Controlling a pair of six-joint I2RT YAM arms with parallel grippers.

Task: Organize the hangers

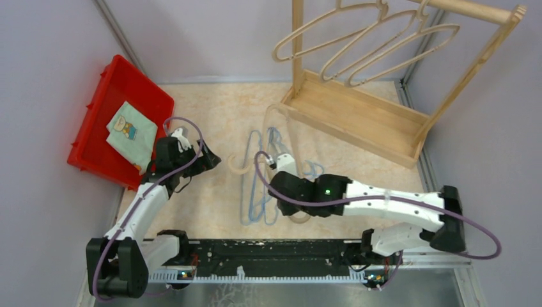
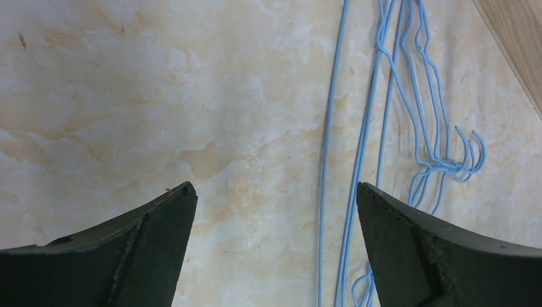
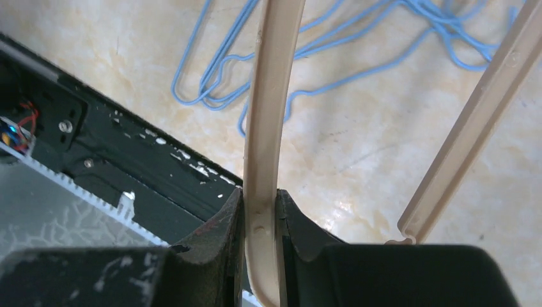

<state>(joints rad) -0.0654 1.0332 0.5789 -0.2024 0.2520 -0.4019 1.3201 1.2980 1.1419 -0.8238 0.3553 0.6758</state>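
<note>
Right gripper [image 3: 260, 206] is clamping one arm of the beige hanger [image 3: 271, 96], jaws pressing on both sides. That arm is running straight ahead of the fingertips, and the other arm is passing off to its right. Blue wire hangers [image 2: 447, 166] are lying flat on the table [image 2: 128, 96], ahead of and below the clamped arm.

Left gripper [image 2: 275, 185] is hanging spread wide over the table, gripping nothing; the blue wires are lying below it, toward its right finger. Red bin [image 1: 137, 73] is sitting just left of it.

Three wooden hangers [image 1: 358, 45] are hanging on the rack [image 1: 358, 112], well beyond the right gripper.
</note>
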